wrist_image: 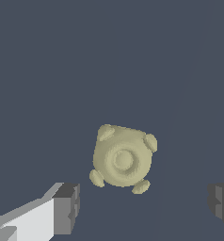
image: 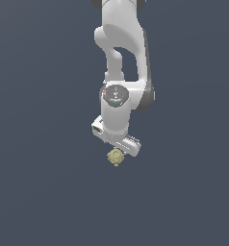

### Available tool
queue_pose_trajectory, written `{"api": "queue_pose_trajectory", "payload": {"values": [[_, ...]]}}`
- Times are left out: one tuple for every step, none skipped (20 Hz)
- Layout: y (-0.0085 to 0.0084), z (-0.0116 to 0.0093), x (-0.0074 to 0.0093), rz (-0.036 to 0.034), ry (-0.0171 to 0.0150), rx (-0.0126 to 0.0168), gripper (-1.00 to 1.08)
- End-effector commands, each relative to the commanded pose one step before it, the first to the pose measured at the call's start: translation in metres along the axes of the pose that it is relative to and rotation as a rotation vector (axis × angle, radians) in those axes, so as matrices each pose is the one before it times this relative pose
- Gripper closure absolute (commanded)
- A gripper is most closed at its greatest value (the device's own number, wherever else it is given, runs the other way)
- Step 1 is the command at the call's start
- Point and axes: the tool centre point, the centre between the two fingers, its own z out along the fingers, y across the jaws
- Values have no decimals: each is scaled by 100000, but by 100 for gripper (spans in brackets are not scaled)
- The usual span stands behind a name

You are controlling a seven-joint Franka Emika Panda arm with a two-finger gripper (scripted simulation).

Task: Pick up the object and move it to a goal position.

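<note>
The object (image: 116, 156) is a small pale yellowish-tan knobbly lump lying on the flat dark grey surface, just below the white arm's hand in the exterior view. In the wrist view the object (wrist_image: 123, 158) shows a round centre with four small knobs. My gripper (wrist_image: 142, 207) is open, and its two dark grey fingertips (wrist_image: 67, 207) stand wide apart, one on each side. The object lies between and a little beyond the fingertips, touching neither. In the exterior view the hand hides the fingers.
The plain dark grey surface (image: 49, 192) fills both views. The white arm (image: 120, 57) rises straight up behind the hand in the exterior view. No other object shows.
</note>
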Motion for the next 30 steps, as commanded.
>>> {"api": "queue_pose_trajectory", "payload": {"values": [[-251,685,200,5775,-100,-5,-92],[-85,237,56,1904,-41,-15,-92],[-80,220,48,1760,-35,-16,-92],[-74,203,43,1619,-30,-17,-92],[-67,185,38,1477,-26,-17,-92],[-61,168,32,1335,-22,-16,-92],[-55,151,28,1194,-19,-16,-92],[-48,133,24,1054,-15,-14,-92],[-42,115,20,913,-13,-13,-92],[-36,98,16,772,-10,-11,-92],[-30,80,12,629,-8,-10,-92],[-22,62,11,493,-6,-8,-92],[-15,45,8,352,-4,-6,-92],[-11,27,3,207,-2,-3,-92],[-4,9,1,69,-1,-1,-92],[24,-31,-24,-462,-27,-23,-92],[-1,38,-2,0,0,0,-92],[-4,114,-6,0,0,0,-92],[-7,189,-10,0,0,0,-92],[25,261,16,69,3,4,-92],[-11,339,-20,0,0,0,-92],[21,409,6,69,3,3,-92],[20,482,0,69,3,3,-92],[-14,554,-38,0,0,0,-92],[33,598,2,98,4,4,-92],[21,537,-6,69,3,2,-92],[-13,459,-29,0,0,0,-92],[19,376,11,69,3,3,-92],[-17,299,-10,0,0,0,-92],[14,215,33,69,4,5,-92]]}}
